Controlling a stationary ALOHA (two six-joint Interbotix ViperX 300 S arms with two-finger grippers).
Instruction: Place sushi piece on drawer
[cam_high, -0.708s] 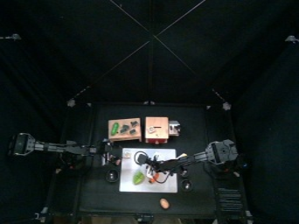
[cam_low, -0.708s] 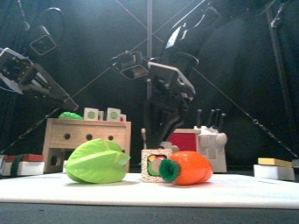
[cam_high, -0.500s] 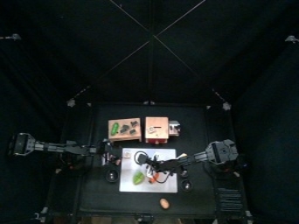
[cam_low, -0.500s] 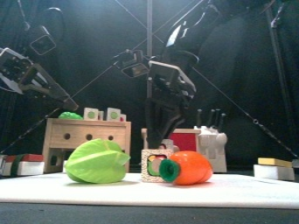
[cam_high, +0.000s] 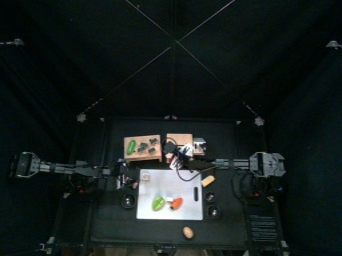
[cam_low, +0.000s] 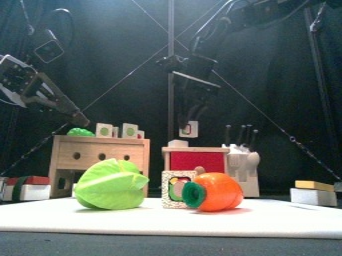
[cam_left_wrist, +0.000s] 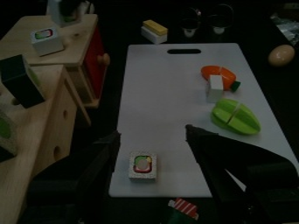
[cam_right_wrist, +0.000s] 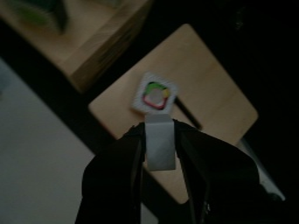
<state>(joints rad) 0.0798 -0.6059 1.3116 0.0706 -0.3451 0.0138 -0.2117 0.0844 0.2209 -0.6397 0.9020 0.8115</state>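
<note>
White-edged sushi piece (cam_right_wrist: 159, 143) was pinched between the right gripper (cam_right_wrist: 160, 162) jaws, centre of the right wrist frame, held above the wooden drawer unit (cam_right_wrist: 193, 96). Front view showed the piece (cam_low: 190, 128) hanging mid-frame, clear above the red-fronted box (cam_low: 195, 160). Another piece (cam_right_wrist: 156, 93) already sat on the wood. Judged: pick done, carry nearly done; lowering and release remained. Left gripper (cam_left_wrist: 158, 157) hovered over the white cutting board (cam_left_wrist: 176, 96), jaws open, nothing held.
</note>
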